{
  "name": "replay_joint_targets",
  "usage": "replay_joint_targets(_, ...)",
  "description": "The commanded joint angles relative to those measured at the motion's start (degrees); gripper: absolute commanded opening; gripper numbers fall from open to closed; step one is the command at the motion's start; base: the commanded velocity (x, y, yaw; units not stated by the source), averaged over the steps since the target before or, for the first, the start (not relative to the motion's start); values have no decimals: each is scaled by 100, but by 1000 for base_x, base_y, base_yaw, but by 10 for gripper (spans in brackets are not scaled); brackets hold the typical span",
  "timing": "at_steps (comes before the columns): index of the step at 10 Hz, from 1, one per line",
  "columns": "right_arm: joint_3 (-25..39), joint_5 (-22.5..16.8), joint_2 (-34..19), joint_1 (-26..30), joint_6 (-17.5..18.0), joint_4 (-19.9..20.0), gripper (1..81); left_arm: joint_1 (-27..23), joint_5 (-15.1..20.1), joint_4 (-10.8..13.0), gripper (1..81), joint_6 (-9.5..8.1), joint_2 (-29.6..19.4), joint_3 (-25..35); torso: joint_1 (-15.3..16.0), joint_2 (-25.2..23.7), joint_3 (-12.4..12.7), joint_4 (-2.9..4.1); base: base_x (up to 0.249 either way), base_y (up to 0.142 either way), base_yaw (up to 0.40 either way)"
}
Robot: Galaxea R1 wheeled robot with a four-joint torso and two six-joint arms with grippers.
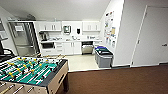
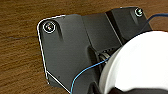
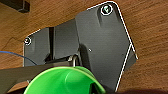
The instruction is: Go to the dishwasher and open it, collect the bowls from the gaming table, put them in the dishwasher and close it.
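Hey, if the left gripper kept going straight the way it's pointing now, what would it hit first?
Most likely the brown floor. The left wrist view looks down past a white bowl at the gripper, with floor beyond it. How far off the floor lies is unclear.

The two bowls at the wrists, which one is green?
The green bowl is the one in the right wrist view; the bowl in the left wrist view is white. Brown wood-grain floor lies beneath both.

Kitchenette wall (image 1: 75, 30) bright, evenly lit from overhead; white cabinets near washed out. Brown floor (image 1: 120, 80) dim by contrast. Head view soft, blocky, lines bowing at edges. Wrist views: white bowl (image 2: 140, 65) glaring, green bowl (image 3: 65, 81) blurred close up.
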Motion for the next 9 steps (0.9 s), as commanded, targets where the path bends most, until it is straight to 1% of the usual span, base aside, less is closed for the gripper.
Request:
replay_joint_targets(1, 39, -183, -4, 292, -17, -75, 10, -312, 260, 36, 10, 4, -69, -33, -2, -2, 2, 0, 174, -116, 0)
replay_joint_targets(5, 30, -183, 5, 301, -25, -75, 10, -303, 260, 36, 10, 4, -69, -33, -2, 0, 2, 0, 174, -100, 0)
replay_joint_targets(9, 30, -183, 23, 292, -25, -84, 10, -303, 260, 27, 10, 4, -78, -33, -5, 0, 2, 0, 163, 0, 0)
